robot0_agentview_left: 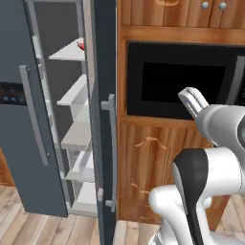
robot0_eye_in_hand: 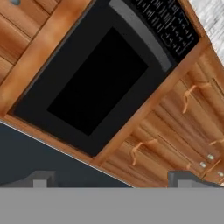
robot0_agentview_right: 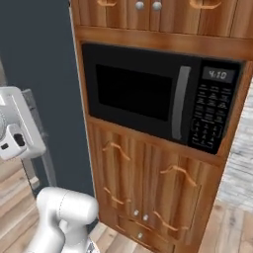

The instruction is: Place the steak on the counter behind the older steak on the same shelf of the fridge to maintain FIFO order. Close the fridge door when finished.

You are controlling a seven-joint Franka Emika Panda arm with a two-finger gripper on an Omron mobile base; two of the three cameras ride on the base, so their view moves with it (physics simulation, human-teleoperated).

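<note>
The fridge (robot0_agentview_left: 67, 119) stands at the left with its pale inside showing between two slate-grey panels. The right fridge door (robot0_agentview_left: 26, 134), with a long bar handle, is swung open. Several white shelves (robot0_agentview_left: 72, 95) show inside. A small red thing (robot0_agentview_left: 80, 44) lies on an upper shelf, too small to identify. The steak and the counter are out of view. My gripper (robot0_agentview_left: 192, 99) hangs open and empty in front of the microwave, right of the fridge. In the hand view its fingertips (robot0_eye_in_hand: 41, 179) stand wide apart around the gripper centre (robot0_eye_in_hand: 114, 180).
A black microwave (robot0_agentview_right: 148, 94) is built into brown wooden cabinets (robot0_agentview_right: 148, 178) right of the fridge, with cupboard doors above and below. The fridge's dark open door (robot0_agentview_right: 39, 59) borders the cabinets. A grey handle (robot0_agentview_left: 112, 148) runs along the fridge's right panel. The floor is wooden.
</note>
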